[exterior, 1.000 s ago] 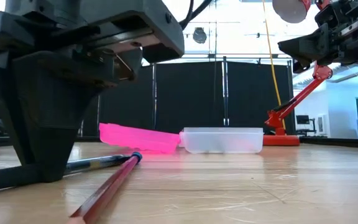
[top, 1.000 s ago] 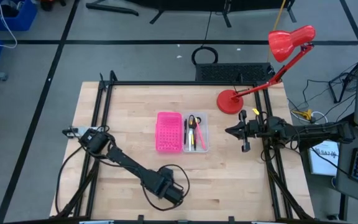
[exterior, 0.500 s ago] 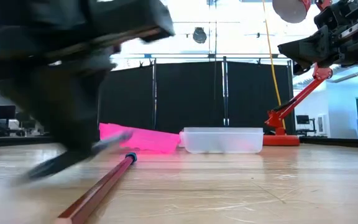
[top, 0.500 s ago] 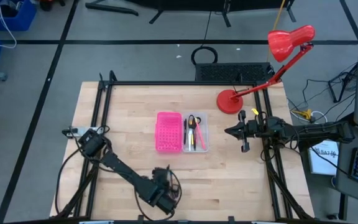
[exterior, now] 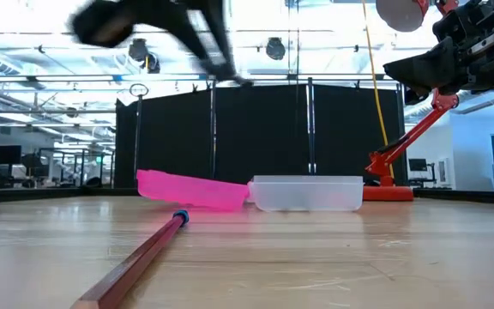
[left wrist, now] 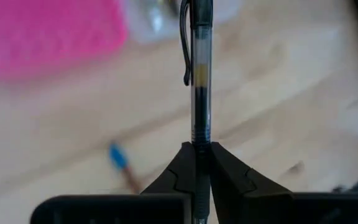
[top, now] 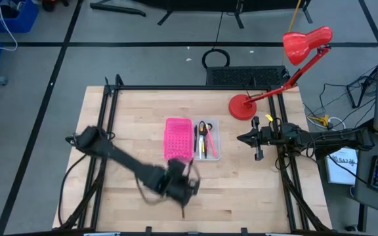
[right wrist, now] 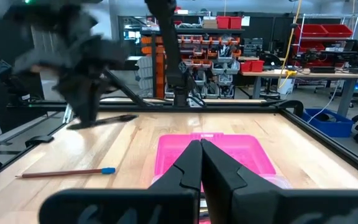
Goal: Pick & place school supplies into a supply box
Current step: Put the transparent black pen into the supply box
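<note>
My left gripper [left wrist: 201, 149] hangs above the table's near middle [top: 176, 187], shut on a clear pen [left wrist: 201, 74] with a black clip. A brown pencil with a blue end [exterior: 144, 257] lies flat on the table below it [left wrist: 118, 155]. The clear supply box [top: 207, 139] stands mid-table [exterior: 307, 193], holding scissors and pink, yellow and black pens. My right gripper [top: 241, 138] waits shut at the table's right, above the table top [right wrist: 201, 146]. My left gripper pinches the pen's barrel [left wrist: 201, 138] between its two fingers [left wrist: 182, 168], at the end away from the clip. The pen lies in line with the fingers and sticks out past their tips. It is lifted clear of the table, clip end [left wrist: 186, 43] foremost.
A bright pink perforated panel [top: 178, 139] lies against the box's left side [exterior: 191, 190]. A red desk lamp [top: 268, 92] stands at the far right corner. Black frame rails [top: 104, 124] run along the table's sides.
My left gripper has risen from the table near its front edge and gone a little toward the box, tipping less steeply down. The pen has come up with it, lifted clear. The pencil stays on the table.
</note>
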### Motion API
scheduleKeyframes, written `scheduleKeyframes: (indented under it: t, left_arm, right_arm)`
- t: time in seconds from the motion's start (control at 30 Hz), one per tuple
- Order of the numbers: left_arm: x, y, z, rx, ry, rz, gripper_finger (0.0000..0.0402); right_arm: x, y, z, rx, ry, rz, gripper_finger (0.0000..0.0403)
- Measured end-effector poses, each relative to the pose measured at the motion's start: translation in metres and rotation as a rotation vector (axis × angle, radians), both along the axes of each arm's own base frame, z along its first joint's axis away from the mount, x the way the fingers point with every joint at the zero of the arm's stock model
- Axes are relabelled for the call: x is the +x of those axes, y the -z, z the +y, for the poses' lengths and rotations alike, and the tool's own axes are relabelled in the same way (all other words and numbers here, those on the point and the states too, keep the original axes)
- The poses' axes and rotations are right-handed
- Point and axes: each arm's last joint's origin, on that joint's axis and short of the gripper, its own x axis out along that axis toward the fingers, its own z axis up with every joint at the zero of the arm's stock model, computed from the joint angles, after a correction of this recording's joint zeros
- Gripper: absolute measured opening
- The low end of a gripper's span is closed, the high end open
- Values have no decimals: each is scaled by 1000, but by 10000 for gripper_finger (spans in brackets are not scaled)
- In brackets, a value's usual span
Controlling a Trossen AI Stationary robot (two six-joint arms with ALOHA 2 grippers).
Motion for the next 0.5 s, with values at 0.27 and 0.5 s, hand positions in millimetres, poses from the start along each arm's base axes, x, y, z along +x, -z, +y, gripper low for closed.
scheduleKeyframes:
  t: [0.27, 0.5]
  left_arm:
    - [55, -18, 130, -89, 57, -141, 27]
    - [74, 21, 201, -124, 32, -72, 27]
  right_arm:
    - [0, 0, 0, -2, 0, 2, 0]
    - [0, 3, 0, -24, 1, 30, 0]
